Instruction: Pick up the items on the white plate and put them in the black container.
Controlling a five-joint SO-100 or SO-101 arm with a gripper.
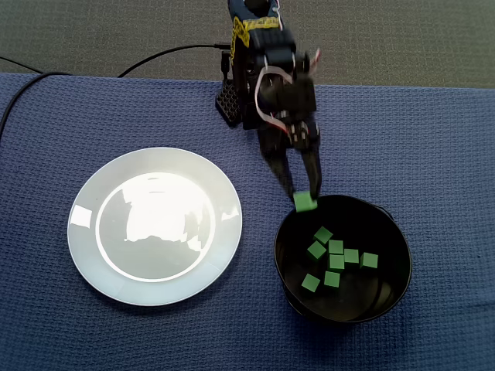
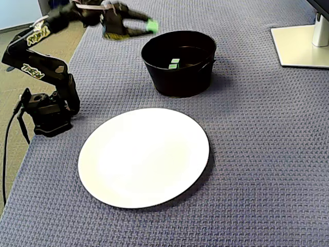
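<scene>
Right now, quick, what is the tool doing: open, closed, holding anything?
The tool: closed on a green cube, held up by the edge of the black container.
</scene>
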